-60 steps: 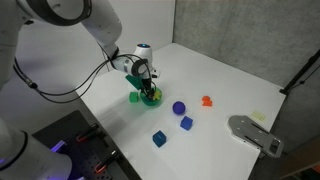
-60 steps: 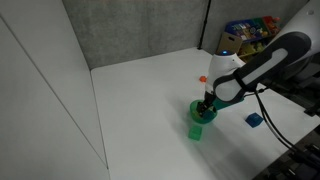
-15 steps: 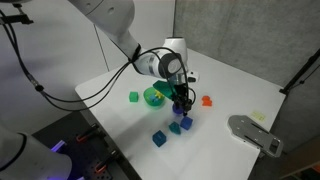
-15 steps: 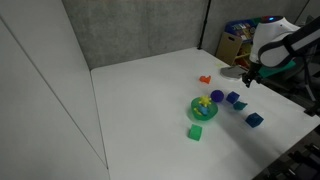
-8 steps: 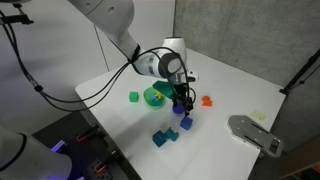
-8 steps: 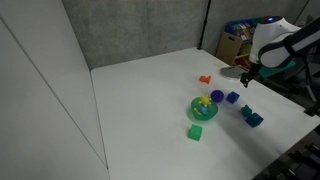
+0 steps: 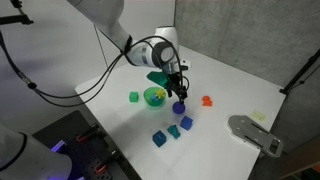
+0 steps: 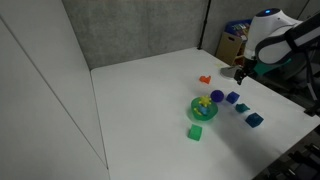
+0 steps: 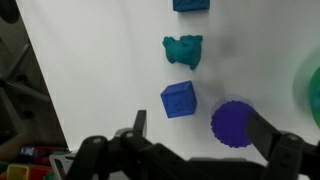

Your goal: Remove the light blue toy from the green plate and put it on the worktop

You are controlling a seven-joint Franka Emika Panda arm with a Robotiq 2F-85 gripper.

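Light blue toy (image 9: 182, 50) is off the green plate (image 7: 154, 96) and sits on the white desk (image 7: 235, 80), well clear of the plate, between two dark blue cubes (image 9: 178, 99) (image 9: 190, 4). Hand (image 9: 195, 128) is spread wide and holds nothing, both fingers showing at the bottom of the wrist view. It hangs above the desk beside the plate in both exterior views. Task looks done as things lie.

Risks: purple ball (image 9: 233, 122) lies well below the fingers. If the hand drops and swings sideways it could clip the ball, which would roll into the near cube and on into the toy, or back toward the plate. A low pull-away across the row of blocks could drag the toy too. A straight lift looks safest.

Toy pose: lumpy, nearly cube-like, resting flat, not tilted as far as I can tell. In the wrist view it is a bit wider than tall, so the long axis, such as it is, runs across that picture, at right angles to the line of cubes. Small bumps at its corners. No clear front, cannot tell which way it faces
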